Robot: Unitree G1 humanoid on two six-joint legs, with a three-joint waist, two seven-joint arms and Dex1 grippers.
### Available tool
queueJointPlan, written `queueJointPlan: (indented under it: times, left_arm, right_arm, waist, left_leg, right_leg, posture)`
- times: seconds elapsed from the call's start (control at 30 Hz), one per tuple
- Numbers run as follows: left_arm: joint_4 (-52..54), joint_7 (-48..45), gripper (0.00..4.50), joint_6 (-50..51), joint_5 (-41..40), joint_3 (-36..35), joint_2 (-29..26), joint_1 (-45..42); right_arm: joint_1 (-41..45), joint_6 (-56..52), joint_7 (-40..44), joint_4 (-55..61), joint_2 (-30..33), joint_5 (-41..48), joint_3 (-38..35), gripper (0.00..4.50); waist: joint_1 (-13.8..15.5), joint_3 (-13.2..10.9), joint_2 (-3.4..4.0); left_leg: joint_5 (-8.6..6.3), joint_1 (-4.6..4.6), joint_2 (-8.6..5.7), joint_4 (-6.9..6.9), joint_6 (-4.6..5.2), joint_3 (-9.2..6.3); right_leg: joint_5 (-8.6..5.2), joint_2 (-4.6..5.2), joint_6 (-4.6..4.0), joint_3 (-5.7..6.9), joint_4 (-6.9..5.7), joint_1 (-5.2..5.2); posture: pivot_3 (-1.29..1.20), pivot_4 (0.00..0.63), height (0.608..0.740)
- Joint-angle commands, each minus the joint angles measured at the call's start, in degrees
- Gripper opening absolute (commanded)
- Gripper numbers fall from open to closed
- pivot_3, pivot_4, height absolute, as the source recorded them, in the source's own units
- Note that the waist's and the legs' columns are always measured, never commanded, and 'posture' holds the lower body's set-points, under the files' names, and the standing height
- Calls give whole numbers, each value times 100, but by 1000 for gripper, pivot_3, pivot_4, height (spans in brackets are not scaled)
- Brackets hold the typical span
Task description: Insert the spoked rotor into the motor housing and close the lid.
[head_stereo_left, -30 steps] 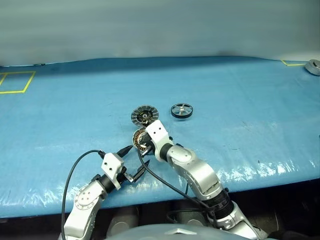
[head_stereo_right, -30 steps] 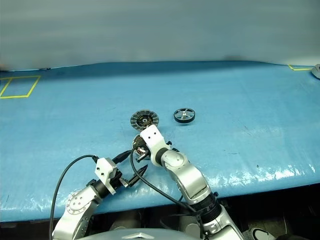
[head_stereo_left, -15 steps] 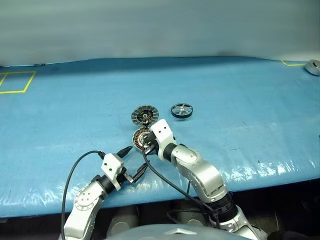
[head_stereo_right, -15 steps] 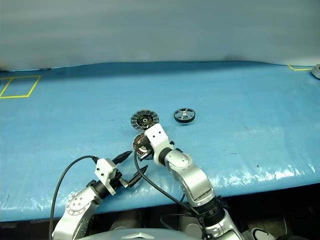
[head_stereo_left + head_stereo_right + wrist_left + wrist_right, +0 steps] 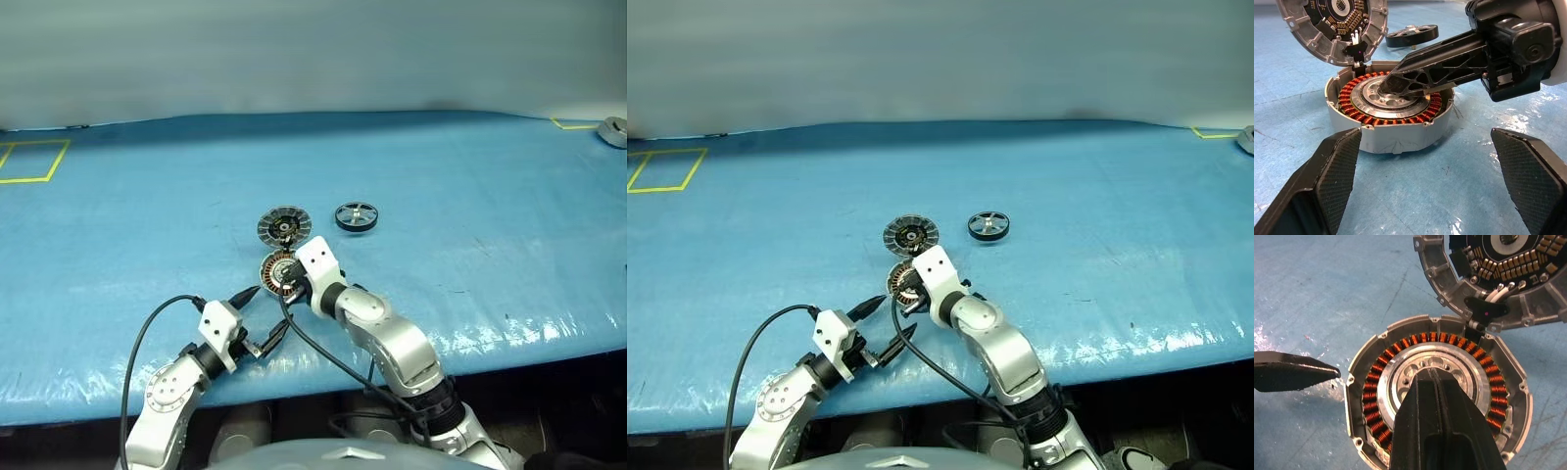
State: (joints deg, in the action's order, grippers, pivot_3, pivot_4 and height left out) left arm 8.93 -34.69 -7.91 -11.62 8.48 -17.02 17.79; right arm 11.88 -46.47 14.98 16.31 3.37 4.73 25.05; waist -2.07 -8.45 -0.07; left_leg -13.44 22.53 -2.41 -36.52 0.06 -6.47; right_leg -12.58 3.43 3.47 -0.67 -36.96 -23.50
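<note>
With fingers pressed together, the right gripper (image 5: 1393,87) is resting its tip on the silvery centre of the open motor housing (image 5: 1391,120), while the spoked rotor (image 5: 357,216) is lying well apart on the table, so it should lift clear before fetching it; the left gripper (image 5: 261,315) is waiting nearby, fingers spread.

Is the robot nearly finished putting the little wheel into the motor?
Not yet. Done: the lid is swung open, so the motor housing shows its copper coils. In hand: the right end effector, shut, rests its tips on the housing's silvery centre, holding nothing; the left end effector is open nearby. Left: the spoked rotor lies apart on the table, waiting to go in before the lid closes.
</note>
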Motion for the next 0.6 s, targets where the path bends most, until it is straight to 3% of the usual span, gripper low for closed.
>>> queueJointPlan:
  times: [0.03, 0.4, 0.6]
  left_arm:
    - [55, 22, 4500, -54, -19, -2, 30, 4]
    - [59, 33, 4500, -61, -22, -11, 38, 30]
    - [103, 57, 4500, -74, -24, -43, 9, 71]
  right_arm:
    - [-36, -126, 141, 80, 128, -12, 189, 22]
    - [91, -375, 178, 629, 256, 71, 39, 22]
    - [227, -1156, 490, 1791, 969, 289, -378, 22]
  waist:
    - [-1, 0, 0]
    - [2, 1, 1]
    - [40, 0, 2]
  left_leg:
    - [0, 0, 0, -1, 0, 0]
    - [0, 0, 1, -9, 0, -1]
    - [-2, 10, -2, -15, 4, -2]
  right_leg:
    - [-1, 0, 2, 0, 0, 0]
    - [-1, 0, 3, 1, -1, 3]
    - [0, 4, 7, 2, 2, 0]
  posture:
    - [0, 150, 740]
    - [0, 150, 740]
    - [0, 150, 740]
